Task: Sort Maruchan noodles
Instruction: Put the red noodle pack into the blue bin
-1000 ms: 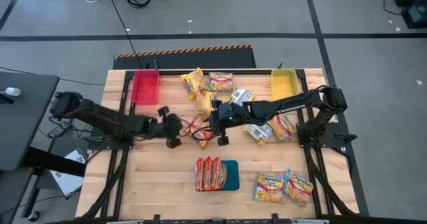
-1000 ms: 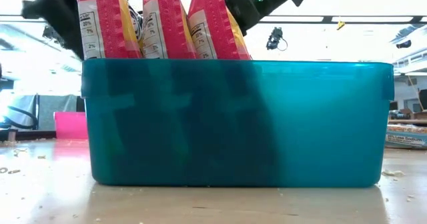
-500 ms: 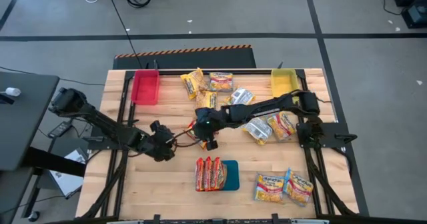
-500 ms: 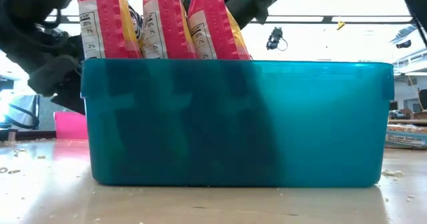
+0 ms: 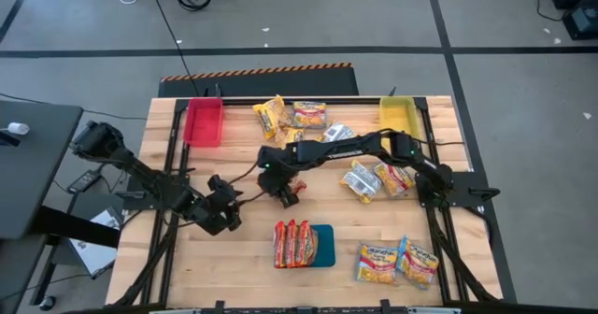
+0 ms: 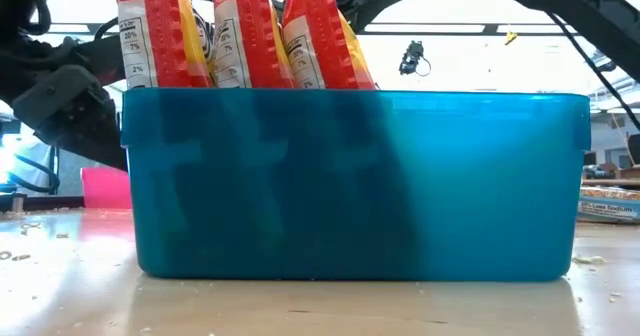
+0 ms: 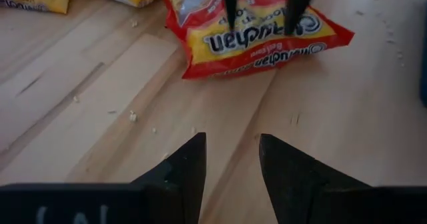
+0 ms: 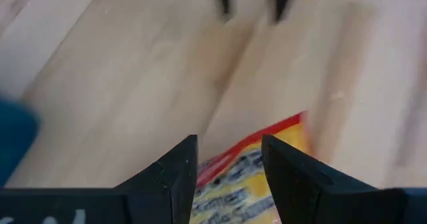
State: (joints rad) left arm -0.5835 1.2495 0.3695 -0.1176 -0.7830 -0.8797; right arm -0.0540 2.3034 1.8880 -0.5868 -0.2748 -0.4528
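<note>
A red-orange Maruchan packet (image 7: 257, 41) lies flat on the wood at mid-table (image 5: 291, 192). My right gripper (image 5: 282, 189) hangs over it, open, its fingers (image 7: 230, 7) pointing down at the packet's far half; the packet (image 8: 230, 181) shows between them. My left gripper (image 5: 224, 213) is open and low over bare wood to the packet's left, facing it (image 7: 231, 154). Three red packets (image 6: 240, 36) stand on edge in the teal tray (image 5: 324, 245). More packets lie in a far pile (image 5: 297, 118), at the right (image 5: 378, 178) and near right (image 5: 397, 263). My right gripper's open fingers come at the red-orange packet from above, pointing down, with the tips (image 7: 297, 11) at its far half (image 7: 263, 21). I cannot tell whether they touch the wrapper. The packet lies flat on the table.
The red bin (image 5: 204, 121) sits at the far left and the yellow bin (image 5: 397, 118) at the far right. In the low view the teal tray's wall (image 6: 350, 186) fills most of the picture. Bare wood lies near left, around my left gripper.
My right gripper has swung toward the table's left, from the middle pile to above the red-orange packet. My left gripper has drawn back toward the near-left and dropped lower.
</note>
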